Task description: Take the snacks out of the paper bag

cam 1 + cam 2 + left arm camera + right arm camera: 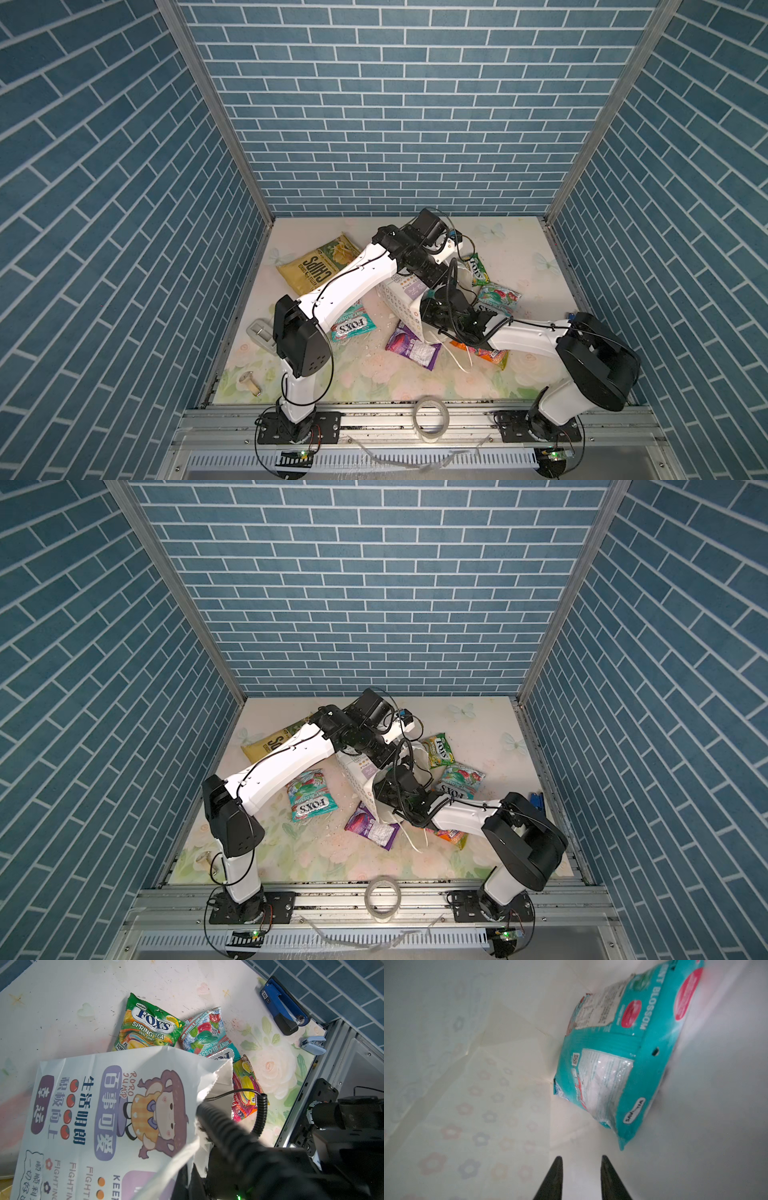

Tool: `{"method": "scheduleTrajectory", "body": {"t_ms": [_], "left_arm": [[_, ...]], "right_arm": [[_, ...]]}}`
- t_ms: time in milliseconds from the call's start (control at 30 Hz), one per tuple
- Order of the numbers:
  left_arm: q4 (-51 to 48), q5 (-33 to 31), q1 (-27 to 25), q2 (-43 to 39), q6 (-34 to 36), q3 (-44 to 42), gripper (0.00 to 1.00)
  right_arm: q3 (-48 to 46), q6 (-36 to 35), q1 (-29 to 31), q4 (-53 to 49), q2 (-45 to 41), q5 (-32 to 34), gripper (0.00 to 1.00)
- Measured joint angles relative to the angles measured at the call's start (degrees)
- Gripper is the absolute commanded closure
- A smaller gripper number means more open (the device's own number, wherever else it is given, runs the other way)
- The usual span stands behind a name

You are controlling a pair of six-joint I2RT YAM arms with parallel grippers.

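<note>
Both top views: paper bag (400,297) is lying on its side mid-worktop (519,249), snacks (411,345) lying around it; left gripper (434,276) is sitting against it, jaws together
Left wrist: bag mouth is facing the right arm (228,1126)
Right wrist: right gripper (580,1159) is reaching inside, jaws apart, empty; teal packet (623,1059) is leaning on the bag wall

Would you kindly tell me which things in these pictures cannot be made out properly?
- Left end effector: only fingertips show, at the bottom edge of the left wrist view; in both top views the left arm and the paper bag cover them.
- Teal packet inside the bag: right wrist view, far end blurred and cut off by the picture's edge.
- Orange packet: both top views, mostly under the right arm.
- Rest of the bag's inside: beyond the right wrist view's edges.
</note>
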Motion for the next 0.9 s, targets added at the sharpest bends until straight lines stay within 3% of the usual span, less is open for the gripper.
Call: {"method": "scheduleTrajectory", "body": {"t_ms": [133, 500, 900], "left_arm": [[0.0, 0.3, 0.0, 0.0, 0.0, 0.0, 1.00], [0.1, 0.4, 0.8, 0.0, 0.0, 0.0, 1.00], [-0.4, 0.2, 0.9, 0.0, 0.0, 0.0, 1.00]], "right_arm": [[0.3, 0.0, -0.1, 1.2, 1.8, 0.6, 0.63], [7.8, 0.0, 0.3, -9.1, 4.5, 10.1, 0.62], [8.5, -0.1, 0.5, -11.9, 4.9, 13.9, 0.63]]}}
